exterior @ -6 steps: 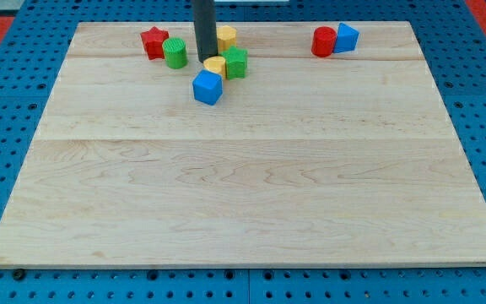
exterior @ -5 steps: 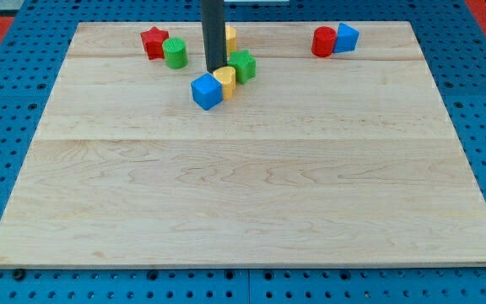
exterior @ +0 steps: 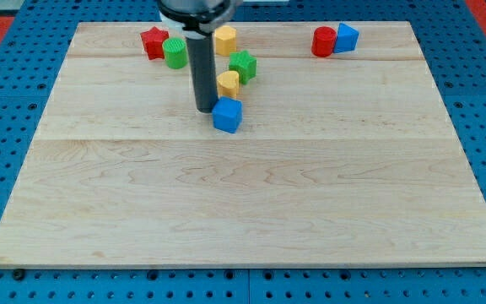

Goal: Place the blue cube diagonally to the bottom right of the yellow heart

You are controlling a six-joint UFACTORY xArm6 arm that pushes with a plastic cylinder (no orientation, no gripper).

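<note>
The blue cube (exterior: 227,115) lies on the wooden board just below the yellow heart (exterior: 229,83), with no gap seen between them. My tip (exterior: 205,110) rests on the board at the cube's left side, touching or nearly touching it. The dark rod rises from the tip to the view's top. A green star-like block (exterior: 243,64) sits just up and right of the yellow heart.
Near the view's top edge stand a red star (exterior: 153,40), a green cylinder (exterior: 175,52) and a yellow hexagonal block (exterior: 224,39). At top right a red cylinder (exterior: 324,41) touches a blue triangular block (exterior: 346,37). The board (exterior: 243,194) lies on a blue pegboard.
My tip moved down and left past the yellow heart. The blue cube went from the heart's left to below it, further down and right. The yellow heart shifted slightly down.
</note>
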